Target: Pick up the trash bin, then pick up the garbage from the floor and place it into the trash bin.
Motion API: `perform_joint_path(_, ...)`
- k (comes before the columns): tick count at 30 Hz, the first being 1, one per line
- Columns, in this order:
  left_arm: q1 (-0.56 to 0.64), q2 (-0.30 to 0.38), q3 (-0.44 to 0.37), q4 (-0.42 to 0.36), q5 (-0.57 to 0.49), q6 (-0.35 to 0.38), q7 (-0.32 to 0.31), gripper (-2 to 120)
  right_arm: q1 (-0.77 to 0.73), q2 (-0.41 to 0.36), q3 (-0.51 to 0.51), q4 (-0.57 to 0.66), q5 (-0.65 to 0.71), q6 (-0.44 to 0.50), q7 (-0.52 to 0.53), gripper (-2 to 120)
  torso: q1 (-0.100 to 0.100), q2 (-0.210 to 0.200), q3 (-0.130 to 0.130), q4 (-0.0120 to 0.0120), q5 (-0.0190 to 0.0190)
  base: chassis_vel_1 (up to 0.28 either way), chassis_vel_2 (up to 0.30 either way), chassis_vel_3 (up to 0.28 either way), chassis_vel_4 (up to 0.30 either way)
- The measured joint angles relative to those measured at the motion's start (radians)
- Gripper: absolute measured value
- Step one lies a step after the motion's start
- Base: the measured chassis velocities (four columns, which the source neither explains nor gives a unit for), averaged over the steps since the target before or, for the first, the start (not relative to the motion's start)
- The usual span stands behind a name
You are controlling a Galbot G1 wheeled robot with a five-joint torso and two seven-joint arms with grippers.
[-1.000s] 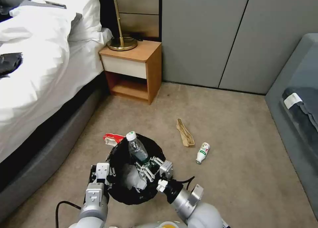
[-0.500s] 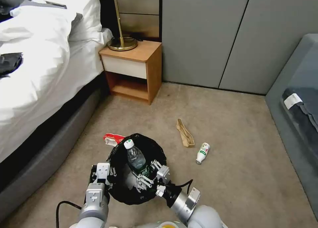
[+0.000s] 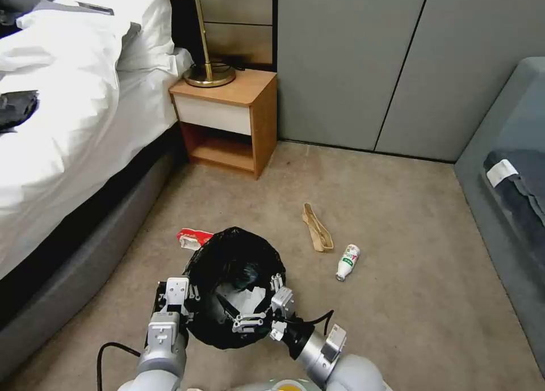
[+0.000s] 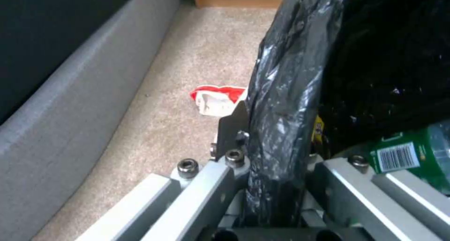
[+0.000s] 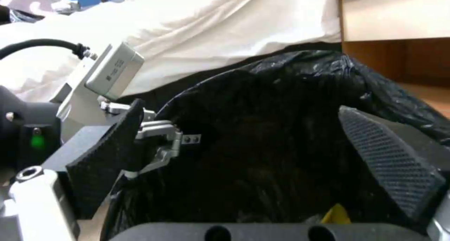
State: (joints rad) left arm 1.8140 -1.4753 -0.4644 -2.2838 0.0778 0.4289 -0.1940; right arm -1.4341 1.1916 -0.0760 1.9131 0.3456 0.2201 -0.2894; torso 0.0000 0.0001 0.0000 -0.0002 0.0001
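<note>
Left gripper (image 3: 183,300) clamps the trash bin (image 3: 234,255) rim — right gripper (image 3: 258,306) jaws spread, seemingly empty, over the bin.

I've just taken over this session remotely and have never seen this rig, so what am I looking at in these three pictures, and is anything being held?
The head view looks down from the robot's head at a bedroom floor, with its two arms at the bottom. The left gripper is clamped on the rim of the trash bin, a pail lined with a black bag. The left wrist view shows that rim pinched between its fingers, and a green-labelled bottle lying inside the bin. The right gripper hangs open over the bin's mouth; the right wrist view looks between its two dark pads into the bag.

On the carpet lie a red-white packet beside the bin, a tan strip and a small white bottle. A bed and a nightstand stand behind.
</note>
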Motion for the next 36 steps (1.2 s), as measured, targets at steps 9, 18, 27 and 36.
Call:
perform_joint_path(9, -0.005, 0.004, -0.010, 0.005, -0.007, 0.004, 0.000, 1, -0.015, -0.010, 0.059, 0.107, -0.023, 0.019, 0.000, 100, 0.000, 0.000, 0.000, 0.0001, -0.0001, 0.000, 0.000, 0.000, 0.000)
perform_joint_path(18, -0.015, 0.007, -0.031, 0.022, -0.023, 0.009, 0.000, 1, -0.142, 0.031, 0.196, 0.324, 0.008, 0.042, 0.131, 100, 0.000, 0.000, 0.000, 0.0001, -0.0001, 0.000, 0.000, 0.000, 0.000)
perform_joint_path(27, -0.017, 0.006, -0.043, 0.020, -0.041, 0.013, -0.002, 1, -0.368, 0.098, 0.334, 0.348, -0.007, 0.170, 0.209, 100, 0.000, 0.000, 0.000, 0.0003, -0.0002, 0.000, 0.000, 0.000, 0.000)
perform_joint_path(36, -0.015, 0.003, -0.040, 0.009, -0.043, 0.011, -0.002, 1, -0.416, 0.142, 0.509, 0.247, -0.055, 0.264, 0.213, 100, 0.000, 0.000, 0.000, 0.0001, 0.0000, 0.000, 0.000, 0.000, 0.000)
